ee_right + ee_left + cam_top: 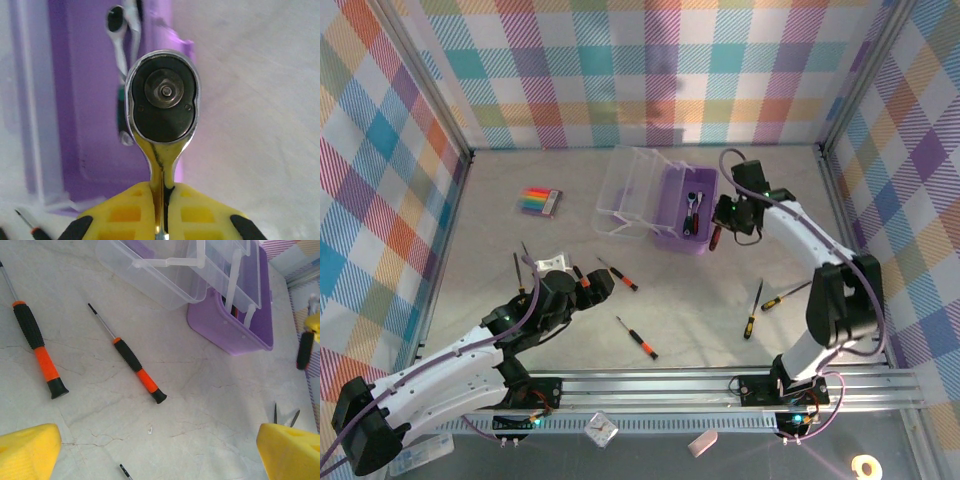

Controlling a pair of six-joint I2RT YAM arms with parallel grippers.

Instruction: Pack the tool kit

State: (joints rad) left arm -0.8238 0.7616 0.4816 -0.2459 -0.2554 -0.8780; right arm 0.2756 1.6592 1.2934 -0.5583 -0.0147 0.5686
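one purple box (672, 232) sits mid-table, its clear lid (625, 190) thrown open to the left. there are three ratchets: two lie inside the box (693, 211), and the other (162, 102) is in the right claw (161, 220). that claw is pinched tight on the ratchet's handle, with the head sticking out past the fingers at the box's right edge.

five screwdrivers lie in plain sight on the table: three orange-and-black (618, 274) (636, 337) and two yellow-handled (752, 310) (787, 295) near the right arm. two more thin shafts (518, 271) poke out beside the left arm. one rainbow pack (541, 201) lies far left.

the left claw (160, 452) is spread wide, its yellow fingers (27, 450) well apart, holding and touching nothing, above bare table near the orange screwdrivers.
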